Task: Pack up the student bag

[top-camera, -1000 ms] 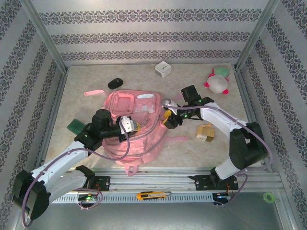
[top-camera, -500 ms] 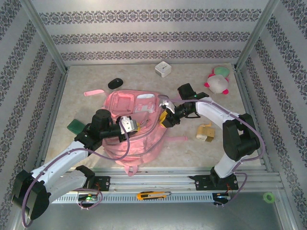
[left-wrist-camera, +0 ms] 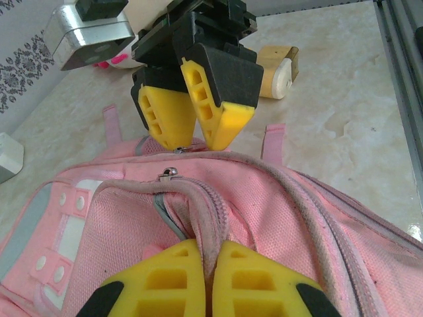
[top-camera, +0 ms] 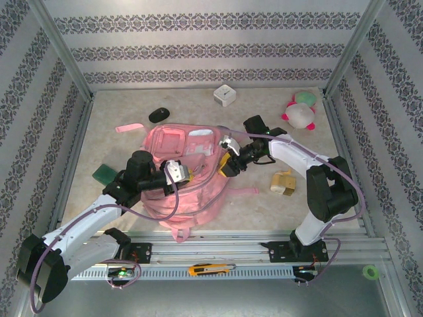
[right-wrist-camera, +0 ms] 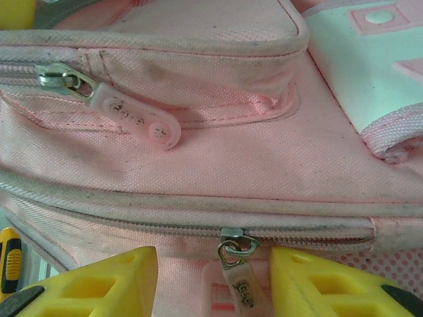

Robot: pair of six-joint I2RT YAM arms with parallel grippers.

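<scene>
Student bag [top-camera: 198, 188] lying flat at the middle of the bench [top-camera: 119, 148], front pockets up, between your two arms. Your left hand [left-wrist-camera: 210, 257] is pressed together on a raised ridge of the bag's pink fabric beside a zip line, its yellow fingers meeting on the fold. Your right hand [right-wrist-camera: 211, 264] stands apart at the bag's right edge. In the right wrist view a pale pink zip pull [right-wrist-camera: 243, 287] lies between its two yellow fingers, which are not closed on it. A second zip pull [right-wrist-camera: 135, 120], a rounded pink tab on a metal slider, lies on the pocket above. From the left wrist view you see the right hand pointing down just over the bag's seam, near a small metal slider [left-wrist-camera: 170, 173].

Around the bag:
- a white cube [top-camera: 225, 96] and a black mouse [top-camera: 158, 114] toward the far wall
- a pink-and-white plush toy [top-camera: 301, 113] at the far right
- a pink strip [top-camera: 130, 127] at the left
- a green object [top-camera: 104, 174] beside the left arm
- a tan wooden object [top-camera: 284, 183] to the bag's right

A yellow box cutter [top-camera: 210, 269] lies on the rail by the arm bases.
</scene>
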